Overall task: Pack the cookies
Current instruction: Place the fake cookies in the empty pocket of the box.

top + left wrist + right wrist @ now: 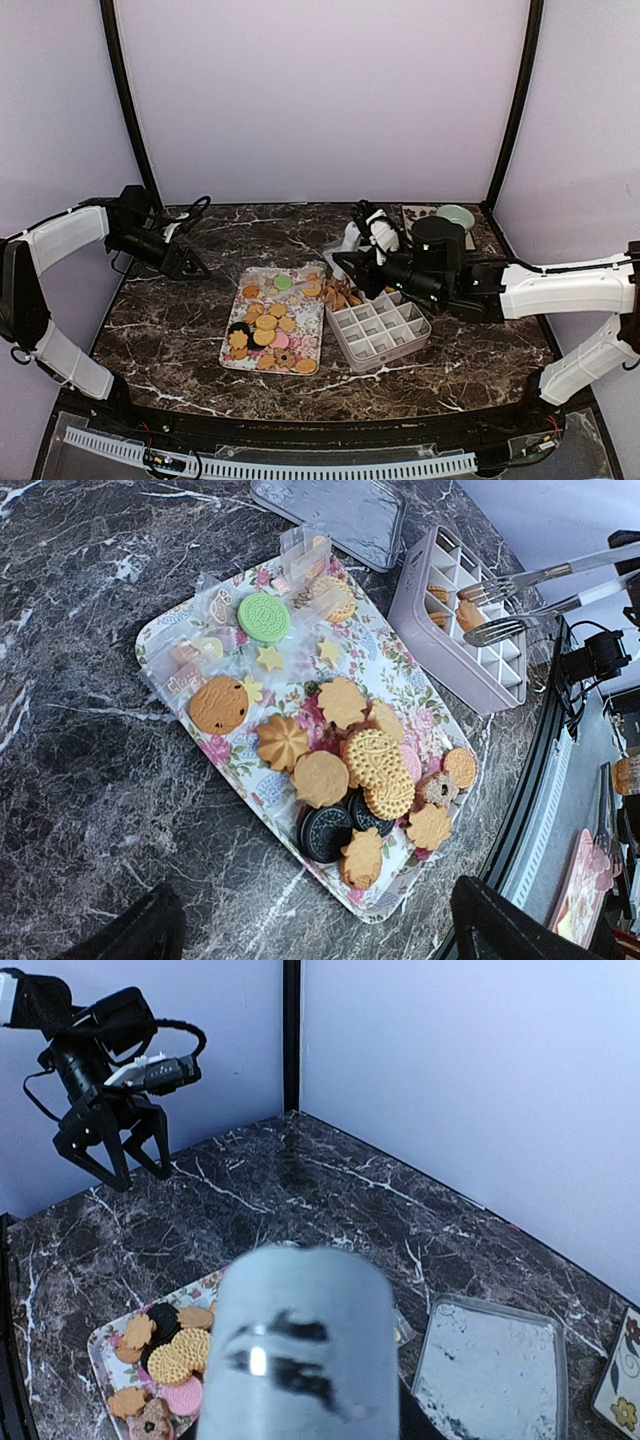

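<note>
Barely begun: most cookies (320, 777) lie on the tray (400, 675), only two or so in the box (440, 650) right of it. The right gripper (350, 268) holds tongs (550, 573) there, tips slightly parted, a brown cookie between them; the left gripper (138, 1172) gapes, far left.

The right gripper (352, 266) is too small from above to tell its grip, and in its wrist view a blurred grey cylinder (300, 1350) covers its fingers and most of the tray (97, 1352) (only a few cookies (170, 1355) peek out at the left). The tongs (560, 585) run off the left wrist view's right edge. The lid (330, 515) is cropped at the top.
</note>
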`<state>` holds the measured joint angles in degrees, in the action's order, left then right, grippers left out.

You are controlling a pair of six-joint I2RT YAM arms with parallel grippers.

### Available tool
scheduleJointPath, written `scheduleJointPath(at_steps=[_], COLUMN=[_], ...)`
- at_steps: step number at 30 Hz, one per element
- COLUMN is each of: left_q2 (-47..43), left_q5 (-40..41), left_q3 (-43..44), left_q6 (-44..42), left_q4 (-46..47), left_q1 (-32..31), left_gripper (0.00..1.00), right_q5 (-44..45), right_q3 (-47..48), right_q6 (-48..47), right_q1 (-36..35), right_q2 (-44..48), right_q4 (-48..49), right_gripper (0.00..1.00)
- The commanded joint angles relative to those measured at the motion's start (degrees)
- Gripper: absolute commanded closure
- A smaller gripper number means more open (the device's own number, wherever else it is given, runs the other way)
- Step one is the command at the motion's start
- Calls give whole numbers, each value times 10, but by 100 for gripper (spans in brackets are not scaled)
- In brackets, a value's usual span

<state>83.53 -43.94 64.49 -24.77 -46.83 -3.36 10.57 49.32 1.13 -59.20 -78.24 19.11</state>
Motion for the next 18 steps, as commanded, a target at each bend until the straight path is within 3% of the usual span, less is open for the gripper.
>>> scheduleJointPath(at_steps=[1,18], left_q2=[-17,-18], left_q5=[-11,-10], left_q3=[0,2], left_q6=[3,5], left_q4=[-8,-11], left_q1=[4,4], left_gripper=[5,5], right_q5=[10,13], right_q3=[-25,-46], right_q6=[18,36], right_q1=[2,1], right_q2=[18,38], right_q4=[17,10], right_gripper=[73,65])
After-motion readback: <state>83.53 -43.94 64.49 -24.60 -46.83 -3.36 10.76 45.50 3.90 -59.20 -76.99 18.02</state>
